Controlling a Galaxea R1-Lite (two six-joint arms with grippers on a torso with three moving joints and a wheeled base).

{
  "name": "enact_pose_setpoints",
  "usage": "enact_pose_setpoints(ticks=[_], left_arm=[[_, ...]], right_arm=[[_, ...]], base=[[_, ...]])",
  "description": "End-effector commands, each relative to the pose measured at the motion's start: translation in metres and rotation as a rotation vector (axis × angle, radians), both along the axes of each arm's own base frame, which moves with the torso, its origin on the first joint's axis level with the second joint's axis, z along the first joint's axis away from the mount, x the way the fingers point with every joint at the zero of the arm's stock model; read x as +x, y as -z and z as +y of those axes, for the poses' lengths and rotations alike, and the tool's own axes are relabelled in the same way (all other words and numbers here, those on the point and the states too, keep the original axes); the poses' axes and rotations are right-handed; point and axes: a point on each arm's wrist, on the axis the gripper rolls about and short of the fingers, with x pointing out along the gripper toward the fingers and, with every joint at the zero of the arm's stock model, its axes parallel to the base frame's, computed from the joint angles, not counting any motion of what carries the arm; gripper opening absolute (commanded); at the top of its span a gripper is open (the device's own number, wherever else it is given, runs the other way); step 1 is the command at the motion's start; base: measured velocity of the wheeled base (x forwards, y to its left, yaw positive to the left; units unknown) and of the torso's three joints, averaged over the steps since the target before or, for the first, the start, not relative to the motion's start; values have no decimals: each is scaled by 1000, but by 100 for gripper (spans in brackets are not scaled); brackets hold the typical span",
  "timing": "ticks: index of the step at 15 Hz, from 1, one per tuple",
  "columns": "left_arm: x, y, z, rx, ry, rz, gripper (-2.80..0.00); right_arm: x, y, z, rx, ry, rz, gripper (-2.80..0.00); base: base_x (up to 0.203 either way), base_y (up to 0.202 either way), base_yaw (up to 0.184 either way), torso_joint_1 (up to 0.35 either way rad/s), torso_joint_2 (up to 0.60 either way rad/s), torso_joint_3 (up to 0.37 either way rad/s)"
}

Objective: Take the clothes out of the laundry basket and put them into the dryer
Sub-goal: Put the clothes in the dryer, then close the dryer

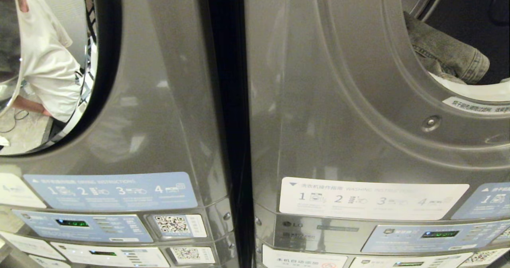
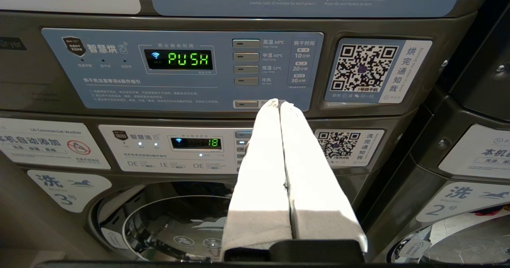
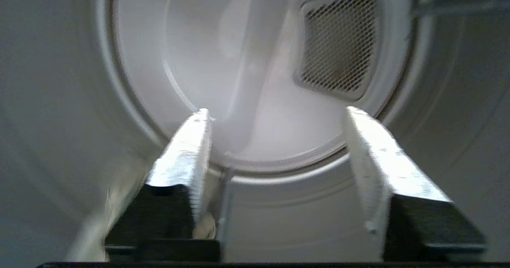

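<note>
While the right gripper [image 3: 275,114] points into the dryer drum [image 3: 247,80], its fingers stand apart, empty. A denim garment [image 1: 446,52] lies at the drum's opening (left gripper [image 2: 277,102] fingers closed, parked before the control panel [image 2: 179,68]).

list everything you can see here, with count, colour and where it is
dryer: one, grey, right half of head view, door opening at upper right
denim garment: one, grey-blue, lying in the dryer's opening over its lower rim
neighbouring machine: one, grey, left of the dryer, round door reflecting a person in white
dryer drum: one, white, around the right gripper, mesh vent on its back wall
control panel: one, blue, display reading PUSH, before the left gripper
left gripper: shut, holding nothing
right gripper: open, holding nothing, inside the drum
</note>
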Motion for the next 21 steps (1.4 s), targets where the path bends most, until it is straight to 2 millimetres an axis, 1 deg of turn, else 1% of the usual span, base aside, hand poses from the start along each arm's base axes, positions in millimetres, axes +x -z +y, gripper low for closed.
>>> enact_pose_setpoints(ticks=[1,2,3,4,5,7,8,10,12,14,16,17,18,19,20,21], left_arm=[[0,0,0,0,0,-1,-280],[0,0,0,0,0,0,-280],[0,0,0,0,0,-1,-280],[0,0,0,0,0,1,-280],[0,0,0,0,0,1,-280],[0,0,0,0,0,1,-280],[0,0,0,0,0,0,-280],[0,0,0,0,0,0,-280],[0,0,0,0,0,-1,-280],[0,0,0,0,0,1,-280],[0,0,0,0,0,0,-280],[0,0,0,0,0,-1,-280],[0,0,0,0,0,1,-280],[0,0,0,0,0,0,-280],[0,0,0,0,0,1,-280],[0,0,0,0,0,0,-280]], right_arm=[[-15,-5,0,4,-5,-15,0],[-24,-6,0,11,-9,-21,0],[-33,-7,0,15,-11,-23,-280],[-41,-4,-1,16,-11,-12,-280],[-48,3,-1,12,-7,12,-280],[-78,17,-1,2,-4,48,-280],[-97,26,-2,3,-3,63,-280],[-142,48,-3,9,10,85,-280],[-193,74,-5,29,46,77,-280],[-239,93,-8,74,102,36,-280],[-280,120,-10,141,139,49,-280],[-298,143,-11,167,146,83,-280],[-309,174,-11,186,152,138,-280],[-312,210,-11,195,159,208,-280],[-314,250,-11,204,168,275,-280],[-319,284,-11,211,172,300,-280]], base=[[0,0,0,0,0,0],[0,0,0,0,0,0],[0,0,0,0,0,0],[0,0,0,0,0,0],[0,0,0,0,0,0],[0,0,0,0,0,0],[0,0,0,0,0,0],[0,0,0,0,0,0],[0,0,0,0,0,0],[0,0,0,0,0,0],[0,0,0,0,0,0],[0,0,0,0,0,0],[0,0,0,0,0,0],[0,0,0,0,0,0],[0,0,0,0,0,0],[0,0,0,0,0,0]])
